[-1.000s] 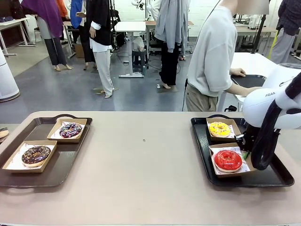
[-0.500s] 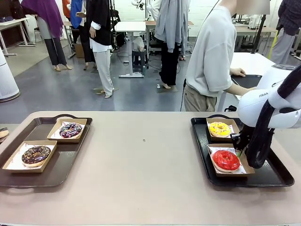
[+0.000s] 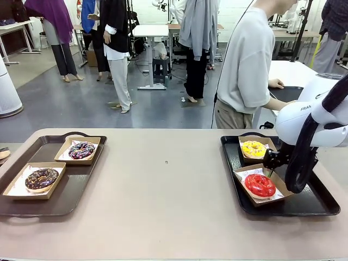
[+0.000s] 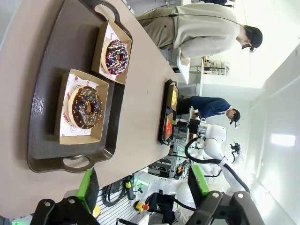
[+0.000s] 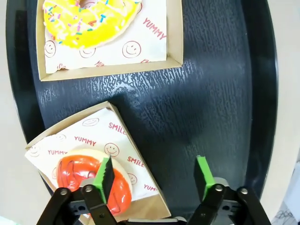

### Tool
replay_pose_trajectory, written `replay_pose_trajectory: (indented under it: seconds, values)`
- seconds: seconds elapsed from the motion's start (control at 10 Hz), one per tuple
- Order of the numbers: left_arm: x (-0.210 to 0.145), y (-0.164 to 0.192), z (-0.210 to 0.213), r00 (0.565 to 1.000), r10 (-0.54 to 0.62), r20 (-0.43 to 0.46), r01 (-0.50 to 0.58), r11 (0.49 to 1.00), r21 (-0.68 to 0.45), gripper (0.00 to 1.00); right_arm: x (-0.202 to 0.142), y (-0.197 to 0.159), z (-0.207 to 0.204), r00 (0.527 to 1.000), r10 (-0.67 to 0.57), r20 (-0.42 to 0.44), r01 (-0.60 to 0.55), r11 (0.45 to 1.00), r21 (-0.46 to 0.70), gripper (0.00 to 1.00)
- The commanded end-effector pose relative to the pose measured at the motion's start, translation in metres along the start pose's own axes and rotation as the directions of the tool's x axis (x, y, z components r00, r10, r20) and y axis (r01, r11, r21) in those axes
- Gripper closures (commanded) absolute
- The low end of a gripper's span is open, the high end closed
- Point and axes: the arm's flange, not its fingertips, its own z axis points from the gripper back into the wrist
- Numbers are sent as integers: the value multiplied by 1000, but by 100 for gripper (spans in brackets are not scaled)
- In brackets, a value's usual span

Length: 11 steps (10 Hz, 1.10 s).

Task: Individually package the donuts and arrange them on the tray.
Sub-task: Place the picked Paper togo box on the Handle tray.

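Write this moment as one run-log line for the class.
right tool: open above tray | red donut: boxed, box askew | yellow donut: boxed | left tool: open

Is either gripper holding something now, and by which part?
Nothing is held. The right gripper stands open above the glossy red ring donut's box; the left gripper is open too.

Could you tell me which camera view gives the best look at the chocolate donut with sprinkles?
The left wrist view: the chocolate donut is near, seen from above, with its sprinkles distinct. In the front view, the donut sits small and foreshortened in its box on the left tray.
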Motion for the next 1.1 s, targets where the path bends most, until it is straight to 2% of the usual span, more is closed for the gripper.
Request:
replay_pose_trajectory:
  seconds: [0.0,0.3,0.5,0.6,0.8,1.0]
  values:
    - [-1,-2,2,1000,5,6,-5,1000,-5,0,-1,0,4,1000,-30,1,30,999,15,0]
    - [-1,-2,2,1000,5,6,-5,1000,-5,0,-5,0,20,998,-51,-38,53,997,56,2]
    - [-1,-2,2,1000,5,6,-5,1000,-5,0,-28,8,68,992,-60,-113,73,990,118,2]
    - [-1,-2,2,1000,5,6,-5,1000,-5,0,-41,8,104,987,-75,-145,106,970,218,2]
    - [-1,-2,2,1000,5,6,-5,1000,-5,0,-58,-7,175,987,-77,-142,133,889,438,2]
    - [-1,-2,2,1000,5,6,-5,1000,-5,0,-57,-41,222,989,-103,-103,145,745,651,2]
